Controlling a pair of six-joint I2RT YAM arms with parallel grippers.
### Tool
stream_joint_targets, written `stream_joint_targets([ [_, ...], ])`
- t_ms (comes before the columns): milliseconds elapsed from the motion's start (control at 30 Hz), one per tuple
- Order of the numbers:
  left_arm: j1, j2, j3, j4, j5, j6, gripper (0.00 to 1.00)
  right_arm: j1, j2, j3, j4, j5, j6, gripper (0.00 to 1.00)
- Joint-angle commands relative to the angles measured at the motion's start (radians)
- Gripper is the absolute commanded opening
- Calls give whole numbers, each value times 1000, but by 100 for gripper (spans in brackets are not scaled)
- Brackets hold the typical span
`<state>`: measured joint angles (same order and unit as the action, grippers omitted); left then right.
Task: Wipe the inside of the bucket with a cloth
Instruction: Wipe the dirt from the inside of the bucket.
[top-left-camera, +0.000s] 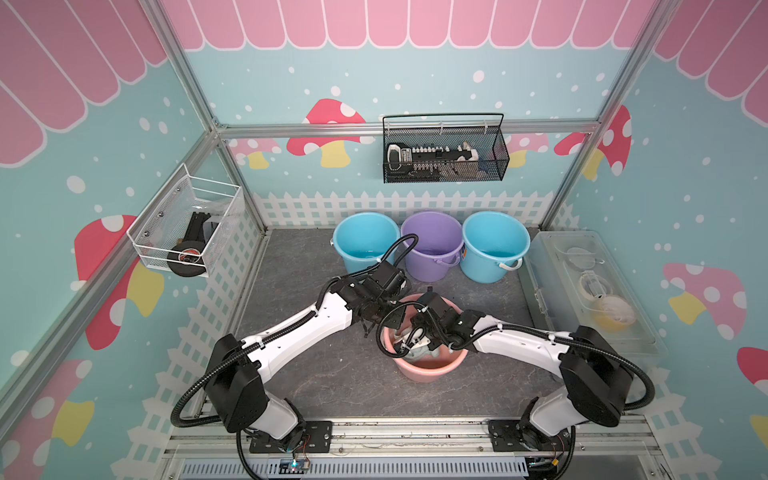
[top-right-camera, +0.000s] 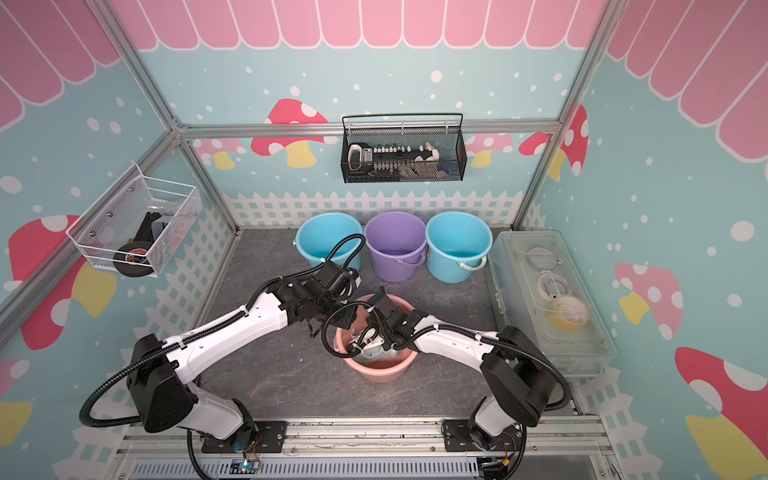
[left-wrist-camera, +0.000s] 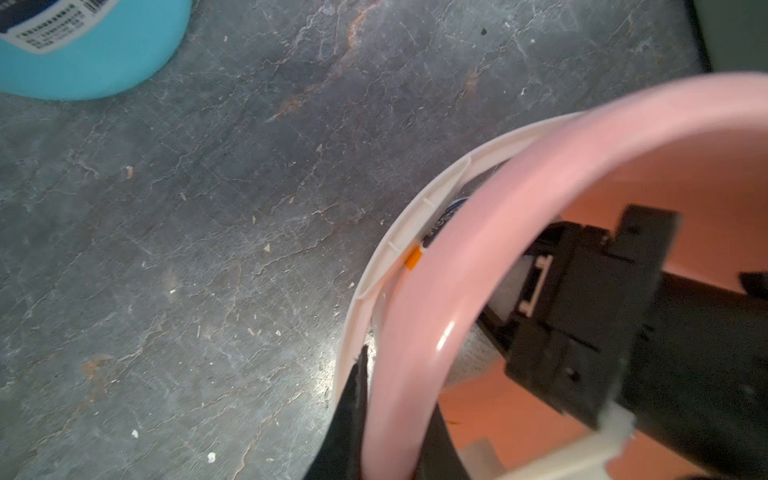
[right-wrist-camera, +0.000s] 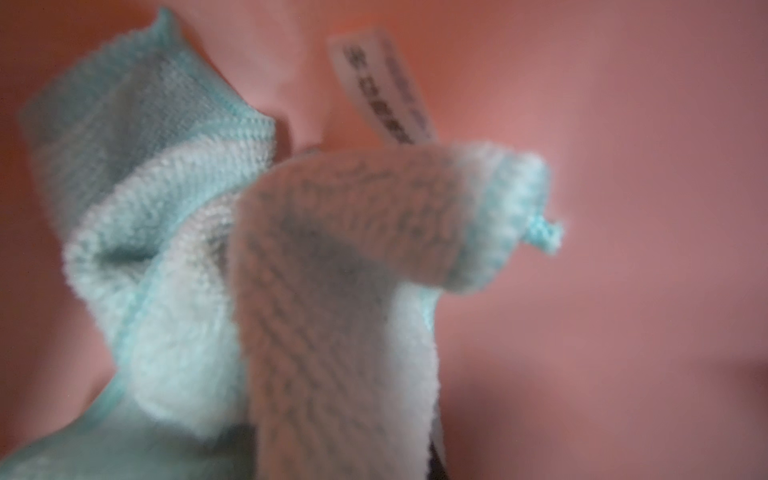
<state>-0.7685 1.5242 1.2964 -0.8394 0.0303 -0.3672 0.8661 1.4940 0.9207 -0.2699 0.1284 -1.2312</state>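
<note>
Room: pastel walls with pink mushrooms and a white picket fence close in a grey stone-look tabletop (top-left-camera: 316, 374), and we count four buckets on it.
Pink bucket (top-left-camera: 426, 371): it stands upright between the two arms, and we place everything else by it.
Cloth: pale mint and bunched up, it lies inside the pink bucket in both top views (top-left-camera: 419, 354) (top-right-camera: 372, 354). In the right wrist view its folds (right-wrist-camera: 166, 249) rise against the pink inner wall, with a small white tag behind them.
Right gripper (top-left-camera: 410, 345): it reaches down inside the pink bucket, and we read it as clamped tight on the cloth.
Left gripper (left-wrist-camera: 397, 399): it is closed on the pink bucket's rim on the left arm's side, one finger outside and one inside.
Handle (left-wrist-camera: 415, 216): white and folded down, it runs just outside that rim.
Blue buckets (top-left-camera: 353, 257) (top-left-camera: 486, 262): two stand behind the pink bucket, and we see their bare floors.
Purple bucket (top-left-camera: 428, 262): it stands between the blue ones, also behind the pink bucket.
Clear box (top-left-camera: 548, 266): lidded, it sits on the right arm's side of the pink bucket and holds pale rings and a yellow round piece.
Black mesh basket (top-left-camera: 494, 166): it hangs on the back wall, well beyond the pink bucket, and holds a black-and-white object we cannot identify.
White wire basket (top-left-camera: 145, 245): it hangs on the side wall, well off the pink bucket on the left arm's side, with a black roll inside.
</note>
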Motion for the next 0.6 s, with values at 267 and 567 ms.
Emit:
stream_joint_targets([
  [267,-3,19,18,71,17,-19,0,12,-252,-64,109,125,-153,0],
  [567,-4,15,15,72,27,-18,0,14,-304,-78,280,197,-277,0],
])
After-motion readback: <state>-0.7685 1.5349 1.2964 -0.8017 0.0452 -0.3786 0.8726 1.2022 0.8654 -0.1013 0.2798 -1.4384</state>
